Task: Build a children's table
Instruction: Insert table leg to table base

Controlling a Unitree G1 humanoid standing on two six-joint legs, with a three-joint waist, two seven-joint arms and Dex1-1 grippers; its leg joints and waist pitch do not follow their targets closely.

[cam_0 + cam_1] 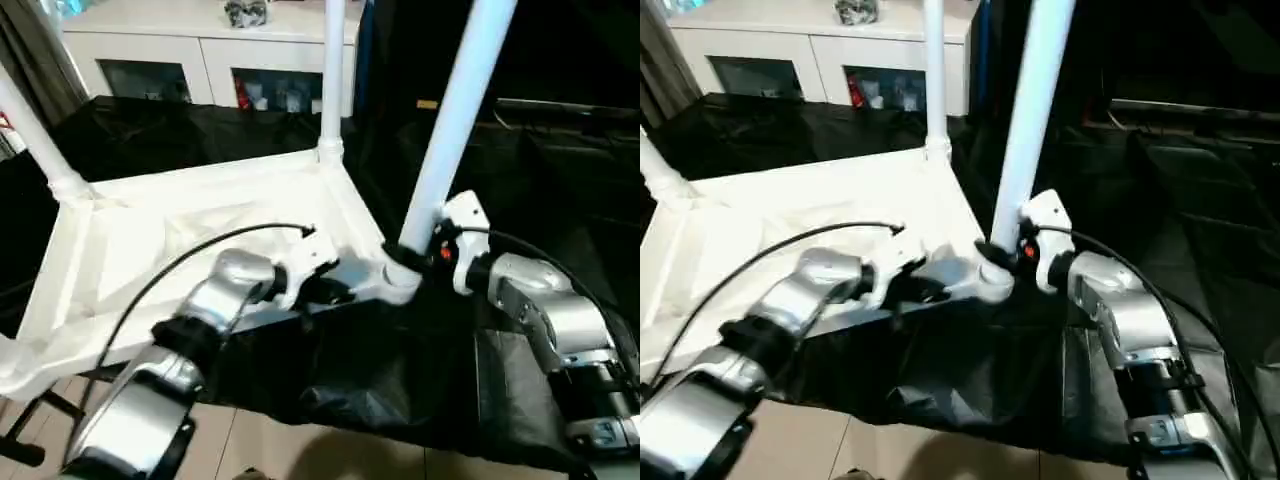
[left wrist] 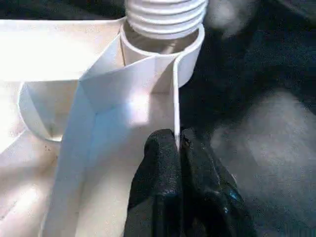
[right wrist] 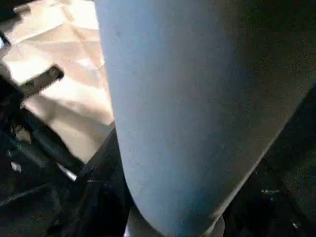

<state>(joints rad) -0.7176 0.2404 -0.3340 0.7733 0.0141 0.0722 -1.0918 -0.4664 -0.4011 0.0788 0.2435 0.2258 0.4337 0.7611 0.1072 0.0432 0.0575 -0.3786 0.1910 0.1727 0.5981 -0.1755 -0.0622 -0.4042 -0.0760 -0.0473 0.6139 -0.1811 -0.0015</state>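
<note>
Tabletop (image 1: 190, 240) of the children's table lies upside down on a black-covered worktop (image 1: 400, 370), raised rim up — nothing inside its tray-like underside except a black cable crossing above it. Legs already stand in the far corner socket (image 1: 330, 152) and the far-left one (image 1: 68, 186). Another leg (image 1: 455, 120) rises tilted from the near-right corner socket (image 1: 400, 283). Left gripper (image 1: 318, 290) is clenched on the near rim just beside that socket; the left wrist view shows what the head views can't — both black fingers (image 2: 163, 173) pinch the thin rim wall, and the leg's threaded end (image 2: 165, 15) sits at the socket mouth. Right gripper (image 1: 412, 258) is at the base of the tilted leg, fingers around it; the right wrist view has the leg (image 3: 197, 113) up close. White cabinet (image 1: 200, 50) behind, small items in its shelf openings, too blurred to name.
</note>
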